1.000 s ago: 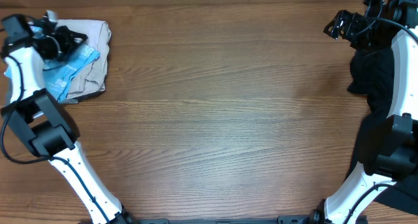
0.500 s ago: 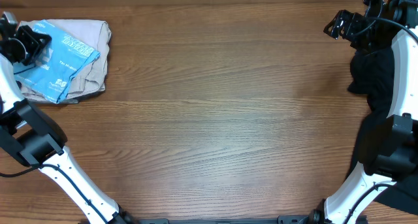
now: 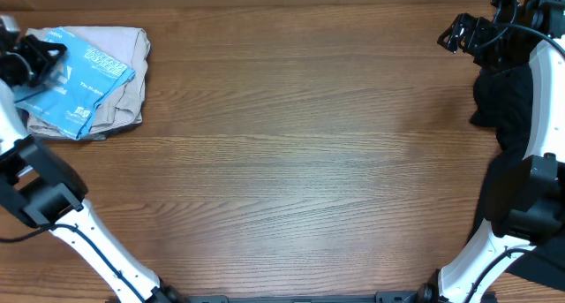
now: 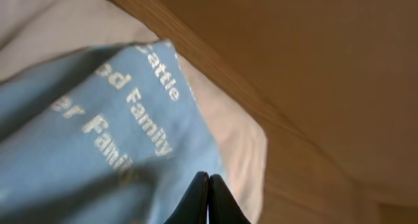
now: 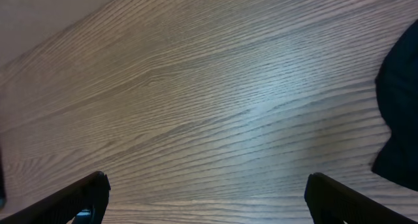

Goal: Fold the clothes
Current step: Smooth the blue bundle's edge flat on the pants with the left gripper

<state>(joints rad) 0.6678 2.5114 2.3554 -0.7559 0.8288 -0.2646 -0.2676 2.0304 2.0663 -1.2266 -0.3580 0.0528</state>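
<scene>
The T-shirt (image 3: 84,78) was light blue and folded into a flat, roughly four-sided packet. Rows of white lettering ran across its top face, and in the left wrist view the word "Family" could be read on it (image 4: 78,152). It lay at the far left corner of the table (image 3: 291,162), on top of a folded beige garment (image 3: 128,100) that stuck out past it on the far and right sides. The packet sat skewed to the table edges, with one corner pointing to the right edge. Its sides looked nearly equal, so I cannot tell its long axis. The left gripper (image 3: 40,60) was at the left side of the T-shirt, its jaws pressed together; whether they pinched fabric I cannot tell. The right gripper (image 3: 459,31) was at the far right corner with its jaws wide apart and nothing between them, near a black cloth (image 3: 503,100) at the right edge.
</scene>
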